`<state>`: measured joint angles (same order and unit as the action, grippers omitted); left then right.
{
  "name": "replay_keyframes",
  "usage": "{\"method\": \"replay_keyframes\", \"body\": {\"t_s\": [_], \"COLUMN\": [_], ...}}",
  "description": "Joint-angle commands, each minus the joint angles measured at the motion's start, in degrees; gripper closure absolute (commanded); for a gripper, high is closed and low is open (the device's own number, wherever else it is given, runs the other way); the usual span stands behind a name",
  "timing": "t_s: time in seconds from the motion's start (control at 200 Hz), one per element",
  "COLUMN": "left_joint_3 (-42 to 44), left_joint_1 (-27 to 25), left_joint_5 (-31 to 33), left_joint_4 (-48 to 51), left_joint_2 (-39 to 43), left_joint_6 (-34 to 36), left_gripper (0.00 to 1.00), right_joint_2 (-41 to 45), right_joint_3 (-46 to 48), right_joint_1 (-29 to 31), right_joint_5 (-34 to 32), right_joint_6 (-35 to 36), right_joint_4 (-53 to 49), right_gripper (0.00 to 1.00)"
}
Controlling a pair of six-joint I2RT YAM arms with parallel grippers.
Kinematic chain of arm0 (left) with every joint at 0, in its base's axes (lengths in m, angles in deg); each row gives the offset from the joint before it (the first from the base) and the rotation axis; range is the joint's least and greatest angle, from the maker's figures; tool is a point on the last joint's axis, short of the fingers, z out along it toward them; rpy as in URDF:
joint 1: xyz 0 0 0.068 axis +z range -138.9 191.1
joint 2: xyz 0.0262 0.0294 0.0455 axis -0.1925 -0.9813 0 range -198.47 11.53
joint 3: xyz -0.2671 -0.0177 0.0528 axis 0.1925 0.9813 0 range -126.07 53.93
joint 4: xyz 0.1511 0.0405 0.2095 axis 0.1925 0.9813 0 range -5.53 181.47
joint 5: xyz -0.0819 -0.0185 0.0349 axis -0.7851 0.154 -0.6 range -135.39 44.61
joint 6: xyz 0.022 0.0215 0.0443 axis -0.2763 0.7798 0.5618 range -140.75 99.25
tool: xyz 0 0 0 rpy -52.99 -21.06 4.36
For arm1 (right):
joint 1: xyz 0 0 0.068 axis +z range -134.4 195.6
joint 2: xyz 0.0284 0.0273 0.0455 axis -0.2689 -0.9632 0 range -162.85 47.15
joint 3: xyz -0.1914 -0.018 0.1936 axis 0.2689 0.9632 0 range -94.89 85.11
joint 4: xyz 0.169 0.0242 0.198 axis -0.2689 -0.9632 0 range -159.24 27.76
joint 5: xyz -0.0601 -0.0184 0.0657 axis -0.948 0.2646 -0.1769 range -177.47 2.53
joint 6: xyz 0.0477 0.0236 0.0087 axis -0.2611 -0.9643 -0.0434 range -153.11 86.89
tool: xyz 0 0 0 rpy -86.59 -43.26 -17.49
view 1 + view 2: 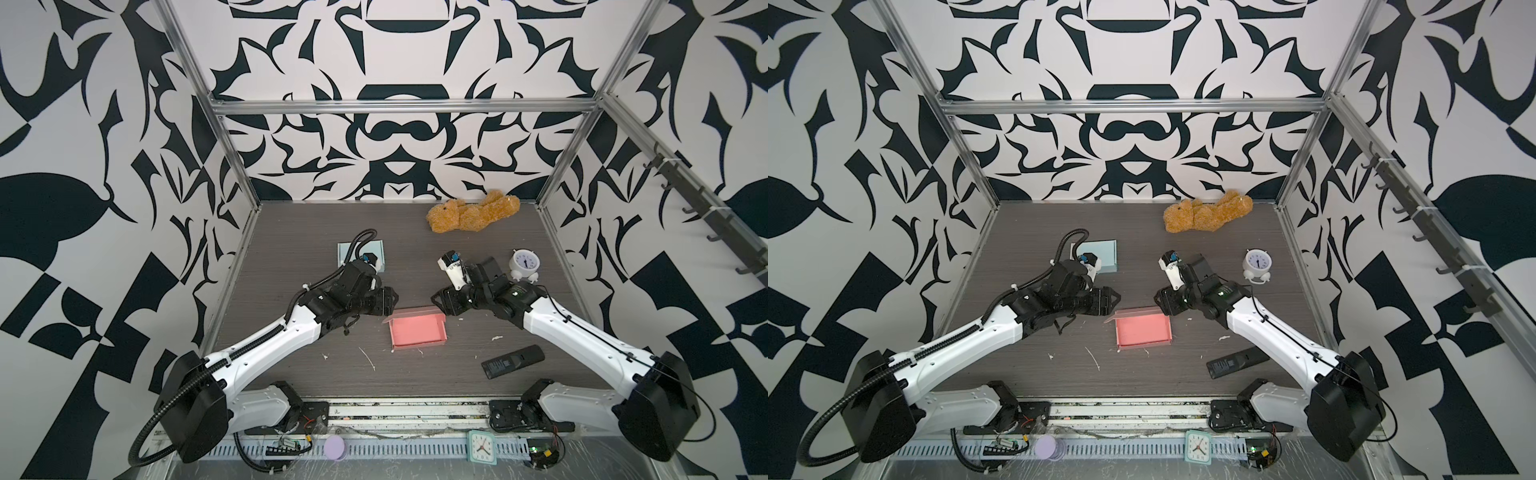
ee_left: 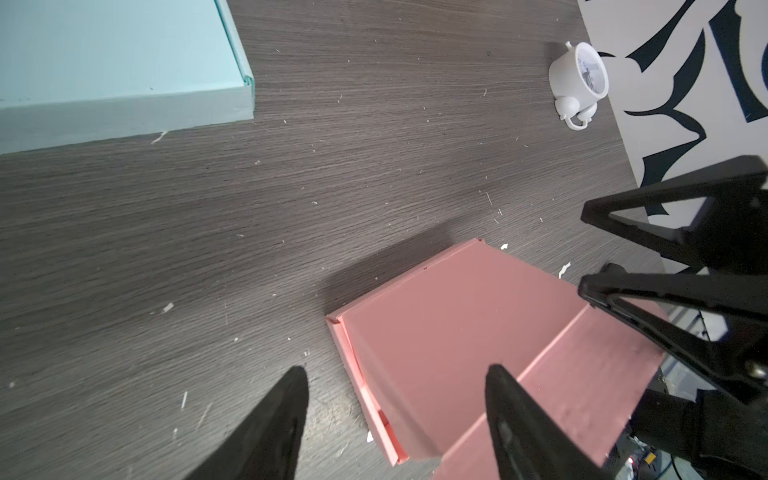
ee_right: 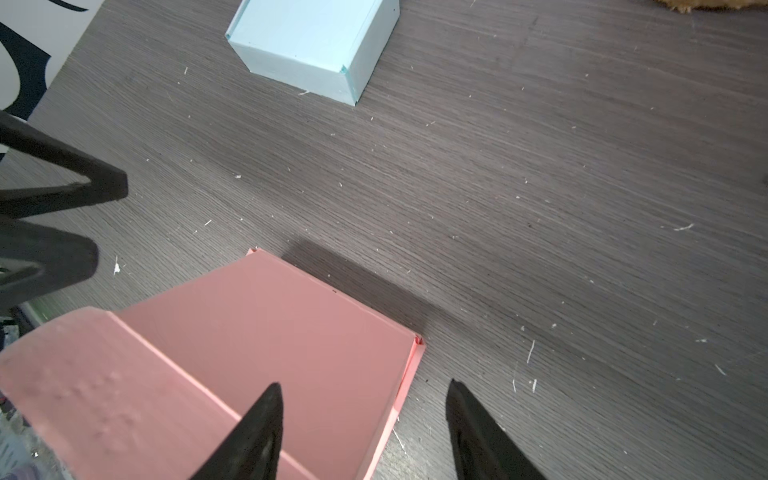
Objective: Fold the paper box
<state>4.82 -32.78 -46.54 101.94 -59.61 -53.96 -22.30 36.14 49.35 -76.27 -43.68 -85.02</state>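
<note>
**Fig.** Two-arm cell seen from above and from both wrists.

**Desk** (image 1: 291, 374): dark wood grain, littered with pale scraps (image 1: 368, 357).

**Box** (image 1: 417, 332): the task's pink paper tray, lying near the middle of the desk towards its front, between the two pincers. Its walls are up. A long flap (image 3: 83, 374) rises from the far edge, leaning and not yet folded over.

**Bear** (image 1: 473, 212): lying at the back right, well apart from the work.

**Blue box** (image 1: 1100, 253): already formed, back left, partly behind the left arm.

**Remote** (image 1: 513, 361) and **clock** (image 1: 524, 264): to the right, both clear of the box.

**Left pincer** (image 2: 397, 369): released and grasping nothing, with one finger over the flap and one over bare desk.

**Right pincer** (image 3: 365, 382): likewise released, straddling the opposite far corner.

**Hazards (judged).**
- The flap is gripped by neither pincer, so it may spring back before it is tucked.
- A finger pressing on thin paper could crease a panel or buckle a wall.
- The light box may slide on the smooth desk if it is pushed from one end only.
- The pincers face each other closely across the flap and could collide if both close inward.

**Writing.** None is legible. The clock numerals and the remote's pale print are too small to read, and no brand shows.
</note>
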Motion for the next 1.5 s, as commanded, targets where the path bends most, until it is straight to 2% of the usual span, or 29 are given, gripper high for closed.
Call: {"method": "replay_keyframes", "body": {"t_s": [0.0,0.15,0.55,1.495], "left_joint_3": [1.6,3.1,9.9,16.1], "left_joint_1": [0.3,0.3,0.3,0.2], "left_joint_5": [-2.2,-3.3,-5.4,-8.5], "left_joint_4": [-2.4,-3.6,-8.3,-15.5], "left_joint_2": [-1.4,-3.9,-3.3,-5.8], "left_joint_6": [-0.6,-1.4,-5.0,-7.7], "left_gripper": [0.30,0.31,0.33,0.36], "right_joint_2": [0.9,0.9,5.4,3.8], "right_joint_3": [1.3,3.0,10.3,14.6], "right_joint_1": [-0.3,-0.3,-0.3,0.4], "right_joint_5": [1.0,1.3,1.7,3.8], "right_joint_6": [-0.5,-1.8,-6.6,-9.9], "right_joint_4": [1.6,2.1,4.5,7.4], "right_gripper": [0.35,0.35,0.35,0.35]}}
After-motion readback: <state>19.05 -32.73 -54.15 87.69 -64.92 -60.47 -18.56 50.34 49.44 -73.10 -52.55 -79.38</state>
